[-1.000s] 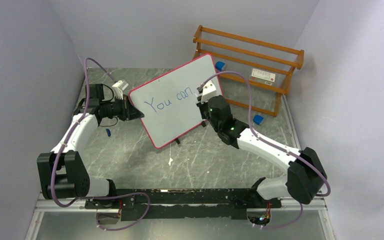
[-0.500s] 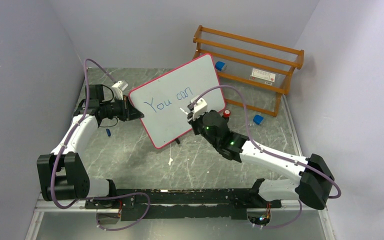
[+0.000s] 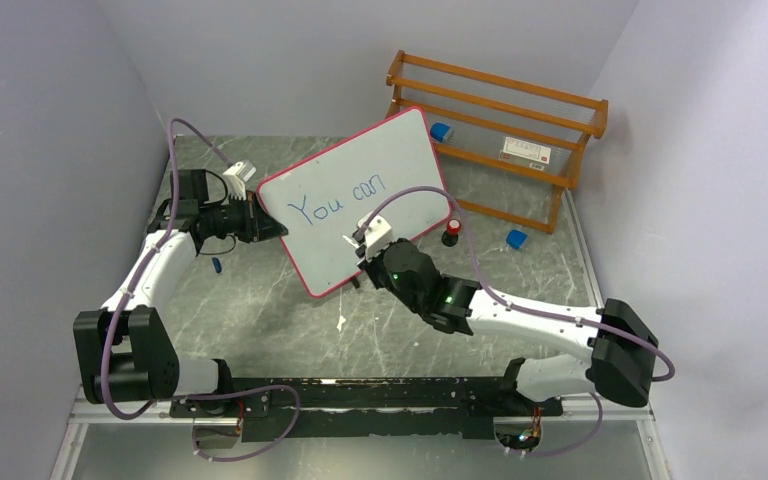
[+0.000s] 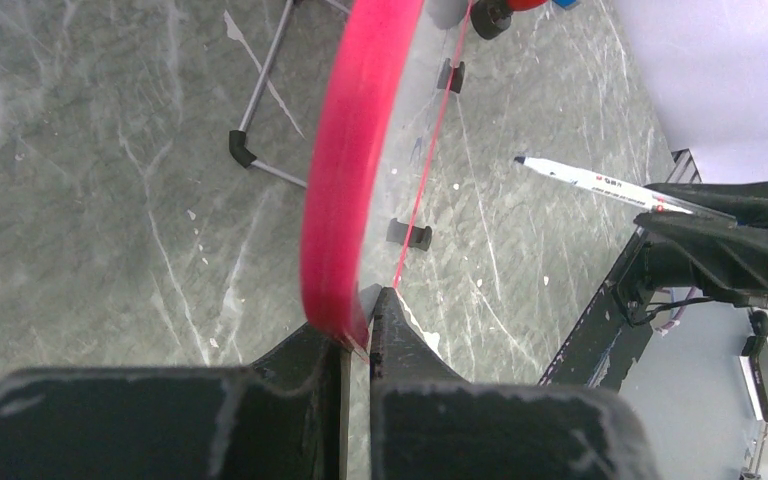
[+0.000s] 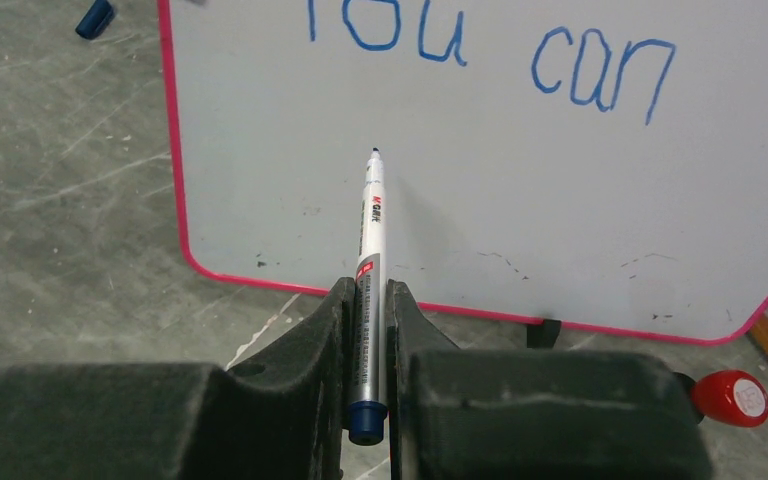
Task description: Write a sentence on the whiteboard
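Note:
The whiteboard (image 3: 360, 215), white with a pink-red frame, stands tilted on the table. The sentence (image 3: 338, 200) reads "You can" in blue on one line (image 5: 490, 50). My left gripper (image 3: 272, 228) is shut on the board's left edge, its jaws pinching the pink frame (image 4: 350, 180). My right gripper (image 3: 362, 262) is shut on a white marker (image 5: 371, 240) with a blue end. The marker points at the bare lower left of the whiteboard (image 5: 520, 210), below "You". In the left wrist view the marker (image 4: 600, 185) seems a short way off the surface.
A wooden rack (image 3: 500, 110) leans against the back wall behind the board. A red-topped object (image 3: 451, 230) stands right of the board, with a blue block (image 3: 517, 239) further right. A blue cap (image 3: 217, 265) lies by the left arm.
My right arm has swung left and down with the marker, from beside the end of "can" to the board's lower left. The left gripper and the board have not moved.

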You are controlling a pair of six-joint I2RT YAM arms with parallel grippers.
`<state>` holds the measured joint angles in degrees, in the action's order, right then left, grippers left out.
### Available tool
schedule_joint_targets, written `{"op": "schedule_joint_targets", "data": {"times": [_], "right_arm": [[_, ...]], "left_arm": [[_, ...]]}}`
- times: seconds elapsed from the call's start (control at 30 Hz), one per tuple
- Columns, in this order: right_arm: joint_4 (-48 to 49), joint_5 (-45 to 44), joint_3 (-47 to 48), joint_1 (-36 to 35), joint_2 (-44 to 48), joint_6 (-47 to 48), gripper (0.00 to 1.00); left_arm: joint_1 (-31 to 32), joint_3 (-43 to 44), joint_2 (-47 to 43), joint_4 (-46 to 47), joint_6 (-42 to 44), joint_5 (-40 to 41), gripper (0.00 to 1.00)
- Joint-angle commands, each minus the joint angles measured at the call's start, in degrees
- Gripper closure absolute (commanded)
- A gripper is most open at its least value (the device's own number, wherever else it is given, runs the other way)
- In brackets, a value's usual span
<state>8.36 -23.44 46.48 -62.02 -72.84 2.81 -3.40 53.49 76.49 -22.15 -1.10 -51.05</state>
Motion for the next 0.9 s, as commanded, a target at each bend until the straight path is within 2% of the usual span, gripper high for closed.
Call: {"op": "schedule_joint_targets", "data": {"times": [0.0, 0.87], "right_arm": [[1.48, -2.57, 0.05, -1.53, -0.94, 0.31, 1.00], [3.03, -6.67, 4.34, -4.51, -10.50, 1.31, 1.00]], "left_arm": [[-0.75, -0.78, -0.22, 1.50, 3.42, 11.45, 0.95], [-0.73, -0.76, -0.11, 1.69, 3.30, 10.70, 0.95]]}}
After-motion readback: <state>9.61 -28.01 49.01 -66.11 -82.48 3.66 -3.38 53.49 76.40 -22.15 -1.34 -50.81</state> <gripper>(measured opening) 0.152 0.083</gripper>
